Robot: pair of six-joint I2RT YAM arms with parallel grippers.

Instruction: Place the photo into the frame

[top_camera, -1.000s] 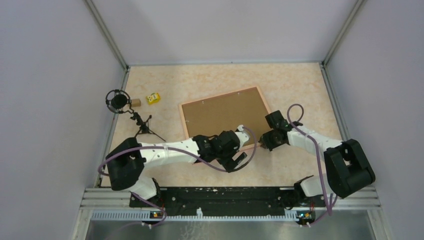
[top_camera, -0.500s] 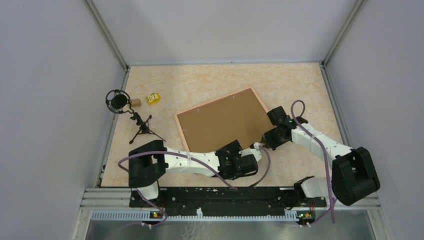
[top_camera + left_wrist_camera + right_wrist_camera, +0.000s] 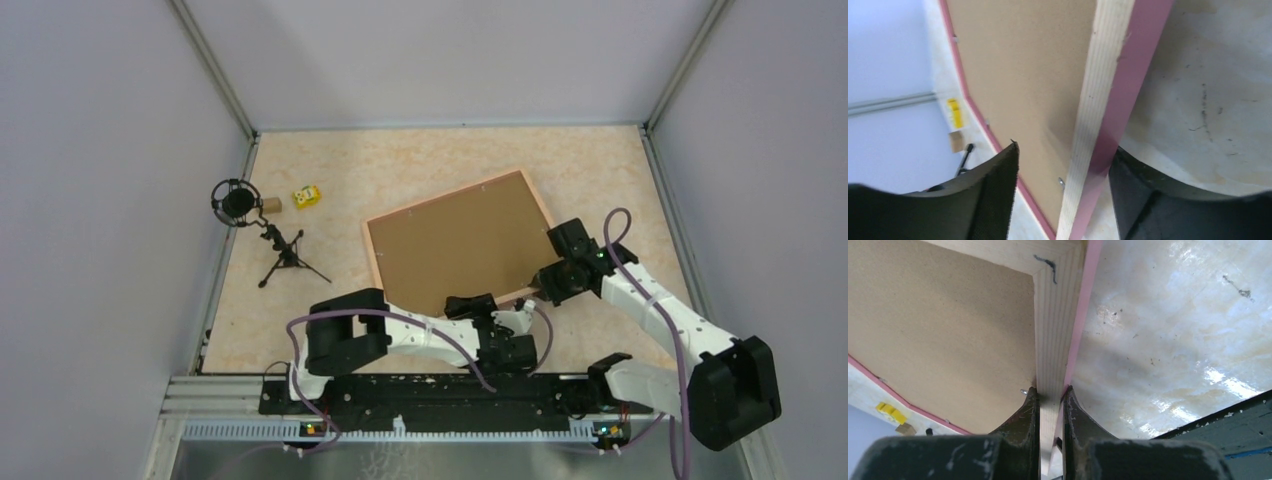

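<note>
Salmon-pink paint covers the outer face of the frame [image 3: 1120,100], while the back of its narrow rails is pale, bare wood with straight grain and a mitred corner carrying a dark pen mark. It is back-up, its near side held raised off the table [image 3: 400,160] by the right gripper, turned at an angle, right of centre. A flat brown backing board [image 3: 455,245] with a matt, fibrous surface fills it, held by small metal tabs along the inner edge.

The right fingers [image 3: 1025,415] are pinched tight on the rail close to the near right corner, one on the wooden inner side and one on the pink outer side. The left fingers [image 3: 993,190] stand apart astride the near rail, one over the backing board and the other over the table just beside the pink edge; whether either touches the rail I cannot tell.

The table is beige with marbled mottling and shows fine scratches. Well apart at the far left stand a black microphone [image 3: 240,203] on a small tripod [image 3: 285,258], a yellow block [image 3: 306,196] and a small brown cube [image 3: 272,205]
</note>
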